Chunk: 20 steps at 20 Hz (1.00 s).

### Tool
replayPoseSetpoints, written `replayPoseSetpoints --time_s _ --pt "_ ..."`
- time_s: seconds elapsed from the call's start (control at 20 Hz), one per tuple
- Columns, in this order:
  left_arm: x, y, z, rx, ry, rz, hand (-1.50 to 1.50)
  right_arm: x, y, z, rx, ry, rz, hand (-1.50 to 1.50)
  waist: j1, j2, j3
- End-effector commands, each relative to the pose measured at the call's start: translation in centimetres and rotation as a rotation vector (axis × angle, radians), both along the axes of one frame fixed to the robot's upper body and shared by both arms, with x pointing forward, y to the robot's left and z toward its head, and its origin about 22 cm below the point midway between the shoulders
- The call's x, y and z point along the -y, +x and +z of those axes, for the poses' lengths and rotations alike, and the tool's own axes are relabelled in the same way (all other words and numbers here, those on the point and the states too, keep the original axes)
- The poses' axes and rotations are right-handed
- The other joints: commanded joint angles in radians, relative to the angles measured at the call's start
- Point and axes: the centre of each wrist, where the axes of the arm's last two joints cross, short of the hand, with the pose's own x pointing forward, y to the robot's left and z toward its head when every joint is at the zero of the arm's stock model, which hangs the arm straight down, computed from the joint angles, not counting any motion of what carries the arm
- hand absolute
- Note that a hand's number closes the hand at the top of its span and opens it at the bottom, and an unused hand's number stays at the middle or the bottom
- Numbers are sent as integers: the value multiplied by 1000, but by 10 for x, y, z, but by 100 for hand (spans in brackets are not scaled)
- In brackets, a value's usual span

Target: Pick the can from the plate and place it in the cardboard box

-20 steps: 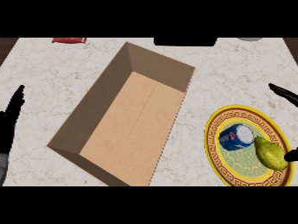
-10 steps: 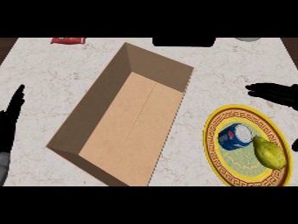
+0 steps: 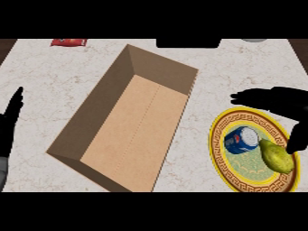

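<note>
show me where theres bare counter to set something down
Free: the strip between the cardboard box and the left hand, and the gap between box and plate. Crowded: the plate, holding the can and a pear, with the right hand over it.

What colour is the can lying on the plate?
The small metal can is blue with a white end, lying on the yellow patterned round plate; the head view shows it.

The surface [image 3: 63, 72] is pale marble with faint grey veining. The cardboard box [image 3: 133, 122] is plain tan-brown. The plate [image 3: 230, 173] has a yellow rim with a dark key pattern and a green centre. The can [image 3: 240, 140] is blue and white; the pear [image 3: 277, 155] is yellow-green. Both robot hands [image 3: 279, 101] [image 3: 3, 131] are black.
</note>
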Motion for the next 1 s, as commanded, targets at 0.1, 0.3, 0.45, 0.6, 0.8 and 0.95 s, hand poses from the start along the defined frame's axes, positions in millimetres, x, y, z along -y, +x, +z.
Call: replayPoseSetpoints --time_s 0.1,0.3,0.45,0.6,0.8,0.95 --pt "-8 2 -7 6 9 8 0 5 -3 -36 -16 -72 15 -150 -2 3 1" --pt "-2 -8 3 -13 -8 -2 0 -24 -1 -25 6 -65 8 -150 -3 -1 0" --pt "3 -9 -14 10 14 1 0 -24 -9 -31 -16 -77 21 -150 -6 -1 0" --pt "-3 8 14 6 -10 19 0 -13 -8 -25 -22 -7 26 -150 -7 -1 0" --pt "-9 4 -18 -12 -15 10 0 -37 -18 -34 -54 25 79 -150 -9 0 0" --pt "-12 0 -9 -6 -2 5 0 -30 -35 -23 -45 46 109 -150 -11 -1 0"
